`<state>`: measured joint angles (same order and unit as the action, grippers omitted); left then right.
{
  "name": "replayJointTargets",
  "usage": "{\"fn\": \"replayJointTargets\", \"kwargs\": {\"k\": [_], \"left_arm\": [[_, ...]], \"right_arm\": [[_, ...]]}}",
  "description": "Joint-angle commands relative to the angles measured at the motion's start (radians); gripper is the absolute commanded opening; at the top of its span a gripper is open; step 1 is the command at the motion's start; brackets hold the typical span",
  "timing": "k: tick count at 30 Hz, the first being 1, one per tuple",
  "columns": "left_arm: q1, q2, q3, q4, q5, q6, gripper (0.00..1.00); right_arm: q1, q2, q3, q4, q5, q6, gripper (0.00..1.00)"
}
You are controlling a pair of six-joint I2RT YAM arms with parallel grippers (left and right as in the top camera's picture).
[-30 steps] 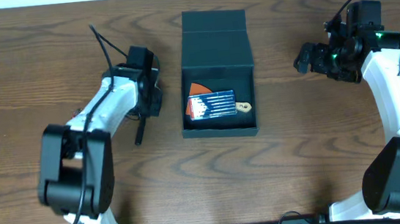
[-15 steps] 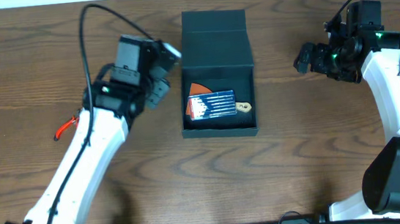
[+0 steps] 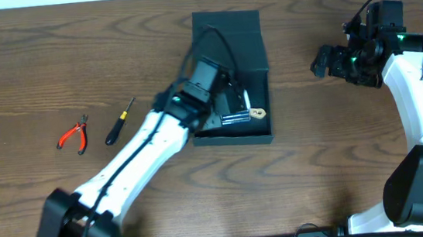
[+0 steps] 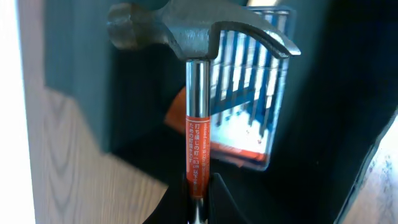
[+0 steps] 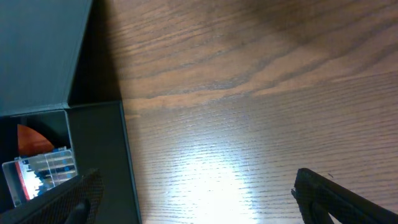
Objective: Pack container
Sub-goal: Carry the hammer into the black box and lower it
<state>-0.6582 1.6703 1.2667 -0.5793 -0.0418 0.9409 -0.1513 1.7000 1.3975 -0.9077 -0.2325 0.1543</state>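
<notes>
Midway through packing, left tool (image 4: 198,186) pinching claw hammer (image 4: 198,93) by its shaft over the open container (image 3: 233,138) mid-counter, right tool (image 5: 199,202) spread and idle; next, likely lowering beside the bit case (image 4: 249,106), then releasing.

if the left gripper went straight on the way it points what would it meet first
Probably the clear bit case lying in the container: the hammer in the left gripper leads, its head over that case. Depth is unclear.
</notes>
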Motion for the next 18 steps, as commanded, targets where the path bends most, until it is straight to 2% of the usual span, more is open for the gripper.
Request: {"fn": "replayJointTargets", "kwargs": {"k": [1,11,18], "left_arm": [[-0.040,0.036,0.005,0.018,-0.058,0.081,0.06],[-0.091,0.077,0.005,0.029,-0.057,0.084,0.06],[-0.108,0.077,0.005,0.096,-0.081,0.083,0.06]], "right_arm": [[-0.005,0.004,0.002,0.002,-0.004,0.016,0.99],[-0.005,0.004,0.002,0.002,-0.003,0.016,0.99],[-0.005,0.004,0.002,-0.006,-0.004,0.011,0.99]]}}
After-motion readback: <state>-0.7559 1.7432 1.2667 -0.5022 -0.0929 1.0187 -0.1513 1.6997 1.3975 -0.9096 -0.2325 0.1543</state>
